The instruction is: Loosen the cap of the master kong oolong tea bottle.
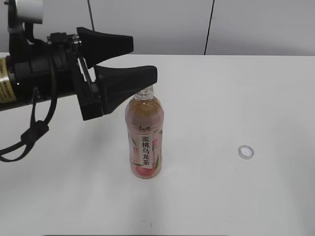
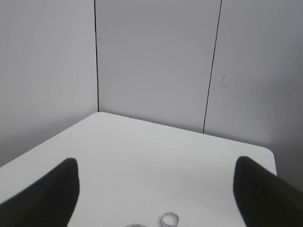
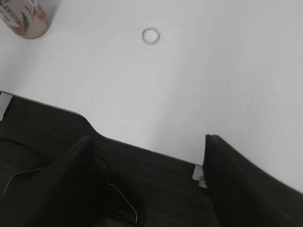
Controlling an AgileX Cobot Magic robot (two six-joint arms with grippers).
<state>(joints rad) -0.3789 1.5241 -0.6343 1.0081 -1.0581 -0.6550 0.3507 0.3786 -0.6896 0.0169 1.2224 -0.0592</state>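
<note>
Cap (image 1: 246, 152) lies apart from bottle (image 1: 144, 137); left gripper (image 1: 143, 60) spread; right gripper (image 3: 147, 156) spread, unseen in exterior view.

The master kong oolong tea bottle (image 1: 144, 137) stands upright near the table's middle, clear plastic holding amber-pink tea, its pink peach label bearing a white strip of black characters; its neck is open. The cap (image 1: 246, 152), small, round and white, lies flat on the table well apart, at the bottle's three o'clock
</note>
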